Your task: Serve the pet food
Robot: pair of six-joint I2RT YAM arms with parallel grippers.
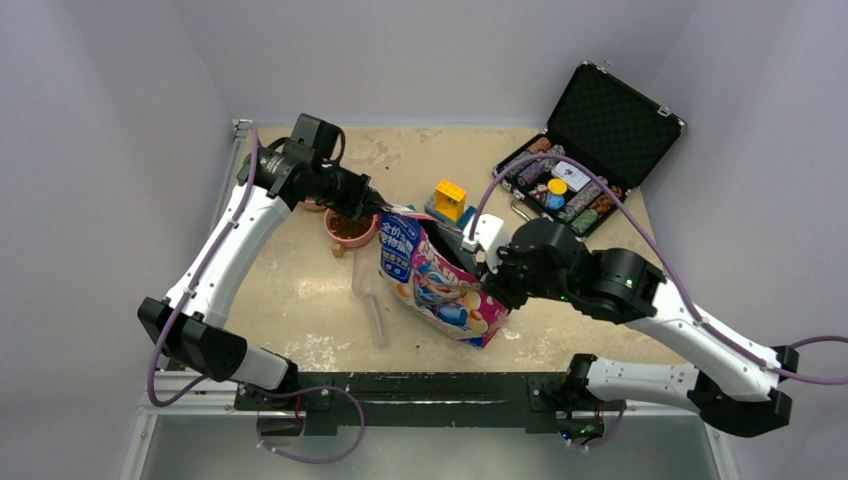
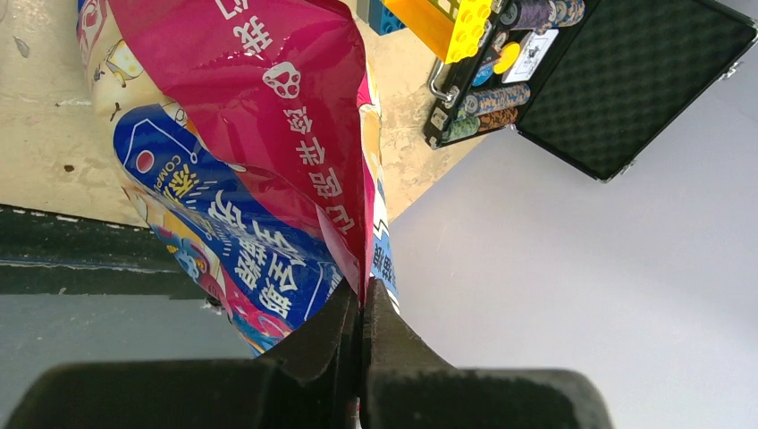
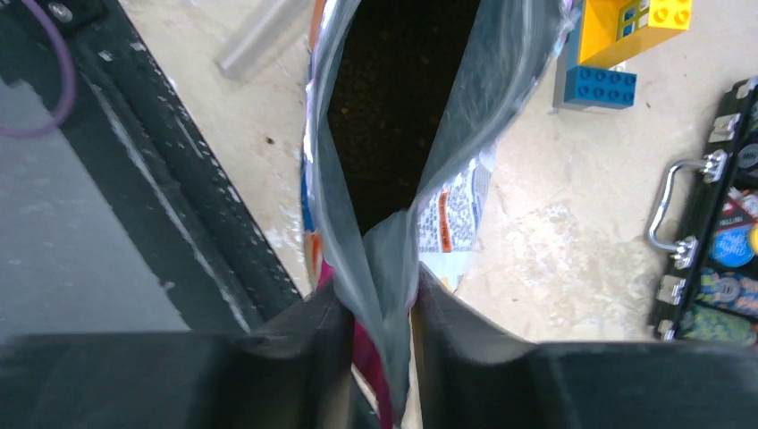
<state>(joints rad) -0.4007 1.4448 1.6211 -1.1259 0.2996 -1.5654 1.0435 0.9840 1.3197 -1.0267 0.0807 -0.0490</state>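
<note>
The glossy pink-and-blue pet food bag (image 1: 440, 285) stands tilted at the table's middle, its mouth pulled open between both arms. My left gripper (image 1: 385, 207) is shut on the bag's top pink edge (image 2: 357, 241); its fingertips (image 2: 364, 290) meet on the film. From the right, my right gripper (image 1: 482, 272) pinches the opposite folded rim, and its jaws (image 3: 380, 304) press the silver lining from both sides. Dark brown pet food (image 3: 393, 116) shows deep inside the open bag. A pink bowl (image 1: 350, 228) just left of the bag holds some kibble.
An open black case of poker chips (image 1: 585, 170) sits at the back right, also seen in the left wrist view (image 2: 626, 80). Yellow and blue bricks (image 1: 450, 200) stand behind the bag. A clear plastic scoop (image 1: 370, 305) lies on the table left of the bag.
</note>
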